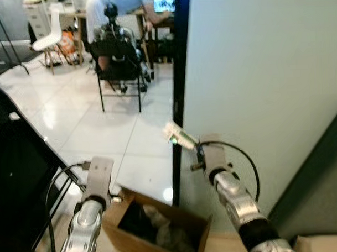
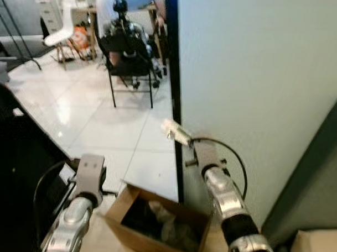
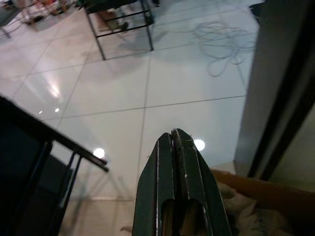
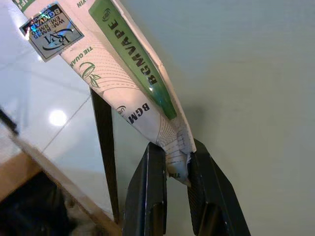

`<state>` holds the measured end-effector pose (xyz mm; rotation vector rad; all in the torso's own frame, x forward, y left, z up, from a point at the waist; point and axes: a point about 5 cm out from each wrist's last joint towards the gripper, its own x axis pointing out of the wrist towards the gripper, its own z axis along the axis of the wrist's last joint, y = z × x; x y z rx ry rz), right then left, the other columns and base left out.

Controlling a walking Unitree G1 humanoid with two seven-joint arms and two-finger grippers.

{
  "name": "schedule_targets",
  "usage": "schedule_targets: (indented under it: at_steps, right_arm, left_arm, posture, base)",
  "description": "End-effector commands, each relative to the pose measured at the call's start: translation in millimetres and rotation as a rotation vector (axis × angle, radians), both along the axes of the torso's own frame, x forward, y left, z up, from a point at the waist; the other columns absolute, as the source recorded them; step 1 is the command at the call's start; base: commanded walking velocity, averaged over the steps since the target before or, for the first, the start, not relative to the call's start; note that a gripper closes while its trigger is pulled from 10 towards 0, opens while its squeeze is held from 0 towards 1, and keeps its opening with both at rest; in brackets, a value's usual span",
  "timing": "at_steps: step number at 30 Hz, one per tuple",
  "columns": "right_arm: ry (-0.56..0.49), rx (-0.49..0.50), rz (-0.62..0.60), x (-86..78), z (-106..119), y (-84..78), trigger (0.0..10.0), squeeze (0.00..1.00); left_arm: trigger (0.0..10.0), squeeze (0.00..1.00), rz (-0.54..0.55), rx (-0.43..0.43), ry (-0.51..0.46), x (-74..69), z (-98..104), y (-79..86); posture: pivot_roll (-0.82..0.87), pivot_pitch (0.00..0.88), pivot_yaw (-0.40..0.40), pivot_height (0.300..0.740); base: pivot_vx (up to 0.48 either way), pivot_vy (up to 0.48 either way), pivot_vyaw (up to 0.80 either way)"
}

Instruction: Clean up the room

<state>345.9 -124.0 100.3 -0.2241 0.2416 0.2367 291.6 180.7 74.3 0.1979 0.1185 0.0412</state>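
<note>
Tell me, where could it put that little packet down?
Bare white floor lies between the black chair and the cardboard box. The box already holds crumpled stuff, with some room left. The right end effector grips the packet beside the wall.

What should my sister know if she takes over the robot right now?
Right claw: shut on a white and green packet, held up beside the pale wall.
Left claw: shut, holding nothing, above the floor by the cardboard box.
Box: open, on the floor below both arms, crumpled stuff already inside.
Done: packet picked up.
Left: probably drop it into the box.
</note>
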Motion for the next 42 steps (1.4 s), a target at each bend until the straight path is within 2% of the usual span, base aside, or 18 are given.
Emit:
schedule_targets:
  at_steps: [1, 2, 4, 5, 8, 12, 14, 15, 17, 19, 20, 26, 28, 33, 37, 41, 42]
  right_arm:
    - [0.027, -0.031, 0.089, 1.7, 3.9, 13.5, 10.0, 0.00]
    - [0.035, -0.057, 0.124, 3.7, 5.5, 15.6, 10.0, 0.00]
    - [0.084, -0.146, 0.224, 10.6, 4.8, 18.9, 10.0, 0.00]
    - [0.084, -0.146, 0.224, 10.6, 4.8, 18.9, 10.0, 0.00]
    - [0.207, -0.289, 0.377, 15.1, -7.0, 19.3, 10.0, 0.00]
    - [0.270, -0.362, 0.440, 14.5, -13.2, 18.7, 10.0, 0.00]
    - [0.326, -0.415, 0.496, 12.5, -19.6, 23.4, 10.0, 0.00]
    - [0.338, -0.425, 0.505, 12.1, -21.0, 25.1, 10.0, 0.00]
    - [0.332, -0.429, 0.468, 12.3, -24.0, 26.4, 10.0, 0.00]
    - [0.328, -0.430, 0.449, 12.1, -25.4, 25.8, 10.0, 0.00]
    - [0.335, -0.425, 0.435, 11.2, -28.0, 25.1, 10.0, 0.00]
    - [0.348, -0.403, 0.344, 6.2, -40.9, 19.6, 10.0, 0.00]
    - [0.334, -0.388, 0.317, 6.4, -41.6, 18.2, 10.0, 0.00]
    - [0.320, -0.377, 0.279, 7.3, -41.7, 15.7, 10.0, 0.00]
    - [0.315, -0.365, 0.250, 7.5, -42.2, 15.8, 10.0, 0.00]
    - [0.323, -0.357, 0.229, 5.6, -45.4, 15.6, 10.0, 0.00]
    - [0.325, -0.352, 0.226, 5.0, -46.3, 15.1, 10.0, 0.24]
  left_arm:
    - [10.0, 0.00, 0.010, 0.014, 0.008, -2.1, -2.2, 9.9]
    - [10.0, 0.00, -0.010, 0.027, 0.004, -2.5, -1.9, 10.8]
    - [10.0, 0.00, -0.095, 0.105, -0.006, -3.5, -0.2, 12.2]
    - [10.0, 0.00, -0.095, 0.105, -0.006, -3.5, -0.2, 12.2]
    - [10.0, 0.00, -0.197, 0.197, -0.029, -5.0, 7.0, 19.4]
    - [10.0, 0.00, -0.266, 0.249, -0.024, -8.0, 9.2, 21.5]
    - [10.0, 0.00, -0.366, 0.304, -0.012, -17.5, 9.2, 20.1]
    - [10.0, 0.00, -0.395, 0.316, -0.009, -21.2, 9.1, 19.0]
    - [10.0, 0.00, -0.439, 0.324, -0.018, -30.3, 10.2, 14.9]
    - [10.0, 0.00, -0.454, 0.323, -0.025, -35.2, 11.6, 12.4]
    - [10.0, 0.00, -0.474, 0.320, -0.028, -40.1, 13.0, 10.4]
    - [10.0, 0.00, -0.570, 0.333, -0.075, -58.2, 24.0, 3.3]
    - [10.0, 0.00, -0.570, 0.331, -0.108, -59.9, 31.6, 4.3]
    - [10.0, 0.00, -0.572, 0.314, -0.117, -60.2, 37.7, 6.0]
    - [10.0, 0.00, -0.615, 0.307, -0.093, -64.3, 39.0, 5.0]
    - [10.0, 0.00, -0.673, 0.260, -0.043, -72.2, 35.2, -0.2]
    - [10.0, 0.00, -0.692, 0.248, -0.029, -74.5, 33.9, -2.4]
  posture:
    - [-0.03, 0.027, -0.040, 0.740]
    - [-0.03, 0.027, -0.040, 0.740]
    - [-0.04, 0.042, -0.053, 0.740]
    - [-0.04, 0.042, -0.053, 0.740]
    - [-0.04, 0.071, -0.063, 0.740]
    - [-0.04, 0.094, -0.068, 0.740]
    - [-0.03, 0.169, -0.088, 0.740]
    - [-0.03, 0.169, -0.088, 0.740]
    - [-0.01, 0.233, -0.099, 0.740]
    - [-0.01, 0.244, -0.101, 0.740]
    - [0.01, 0.307, -0.110, 0.740]
    - [0.06, 0.386, -0.104, 0.740]
    - [0.06, 0.402, -0.101, 0.740]
    - [0.07, 0.419, -0.100, 0.740]
    - [0.08, 0.428, -0.094, 0.740]
    - [0.08, 0.424, -0.087, 0.740]
    - [0.08, 0.423, -0.087, 0.740]
  base:
    - [0.000, 0.000, 0.00]
    - [0.000, 0.000, 0.00]
    - [0.000, 0.000, 0.00]
    - [0.000, 0.000, 0.00]
    - [0.000, 0.000, 0.00]
    - [0.000, 0.000, 0.00]
    - [0.000, 0.000, 0.00]
    - [0.000, 0.000, 0.00]
    - [0.000, 0.000, 0.00]
    - [0.000, 0.000, 0.00]
    - [0.000, 0.000, 0.00]
    - [0.000, 0.000, 0.00]
    - [0.000, 0.000, 0.00]
    - [0.000, 0.000, 0.00]
    - [0.000, 0.000, 0.00]
    - [0.000, 0.000, 0.00]
    - [0.000, 0.000, 0.00]
